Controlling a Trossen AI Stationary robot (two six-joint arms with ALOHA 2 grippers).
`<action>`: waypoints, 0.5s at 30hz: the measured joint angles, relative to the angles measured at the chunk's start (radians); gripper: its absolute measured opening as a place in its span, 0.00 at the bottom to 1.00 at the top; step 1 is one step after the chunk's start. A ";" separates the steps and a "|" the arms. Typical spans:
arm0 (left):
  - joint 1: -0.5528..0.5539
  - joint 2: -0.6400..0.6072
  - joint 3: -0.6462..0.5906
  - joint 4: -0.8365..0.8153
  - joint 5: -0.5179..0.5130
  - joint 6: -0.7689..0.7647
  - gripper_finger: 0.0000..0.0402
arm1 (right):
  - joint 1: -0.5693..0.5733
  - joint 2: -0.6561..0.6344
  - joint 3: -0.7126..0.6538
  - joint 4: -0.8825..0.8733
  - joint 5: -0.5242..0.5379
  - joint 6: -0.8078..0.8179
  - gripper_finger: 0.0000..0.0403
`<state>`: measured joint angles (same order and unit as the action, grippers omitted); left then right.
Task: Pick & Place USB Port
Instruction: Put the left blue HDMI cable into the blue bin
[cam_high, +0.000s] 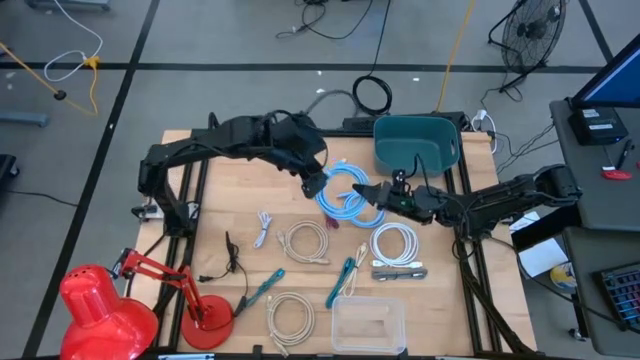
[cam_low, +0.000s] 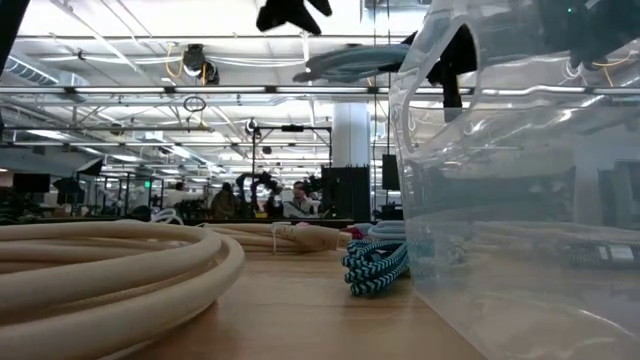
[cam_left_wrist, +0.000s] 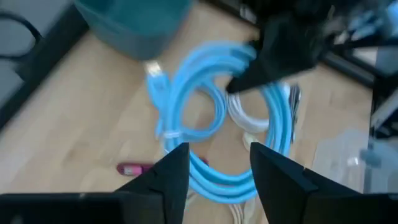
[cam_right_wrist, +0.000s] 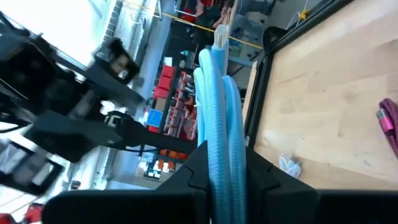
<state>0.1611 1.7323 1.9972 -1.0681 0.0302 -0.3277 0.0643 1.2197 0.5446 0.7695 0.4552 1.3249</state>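
Note:
A light-blue coiled cable (cam_high: 345, 192) is up in the air over the middle of the table; the low view shows the blue coil (cam_low: 352, 60) well above the wood. My right gripper (cam_high: 378, 194) reaches in from the table's right and is shut on the coil. My left gripper (cam_high: 316, 181) hovers at the coil's left side, open. In the left wrist view its fingers stand apart in front of the blue coil (cam_left_wrist: 205, 106) without touching it. A white connector (cam_left_wrist: 155, 76) sticks out of the coil. My right gripper pinches several strands at the coil's right side (cam_right_wrist: 217, 140) between its two fingers. It comes in roughly level from the table's right, with the fingers lying across the strands. The coil is lifted clear of the table and lies about flat beyond the fingers.
A teal bin (cam_high: 415, 142) stands at the far edge behind the grippers. White cable coils (cam_high: 393, 243), beige coils (cam_high: 303, 243), a teal braided cable (cam_low: 375, 265) and a grey strip (cam_high: 400, 271) lie below. A clear container (cam_high: 368, 325) sits at the near edge and a red lamp (cam_high: 95, 310) near left.

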 joint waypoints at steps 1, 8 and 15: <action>0.000 -0.022 0.000 -0.006 -0.015 -0.008 0.43 | 0.000 -0.003 0.000 -0.002 0.020 -0.003 0.06; -0.026 -0.164 0.002 -0.052 -0.133 -0.027 0.39 | -0.081 -0.113 0.001 -0.064 0.193 -0.065 0.06; -0.111 -0.234 0.002 -0.097 -0.249 -0.072 0.35 | -0.233 -0.306 0.001 -0.377 0.409 -0.113 0.06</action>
<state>0.0498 1.4982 1.9991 -1.1646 -0.2189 -0.3996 -0.1689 0.9138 0.5455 0.3920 0.8645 1.2115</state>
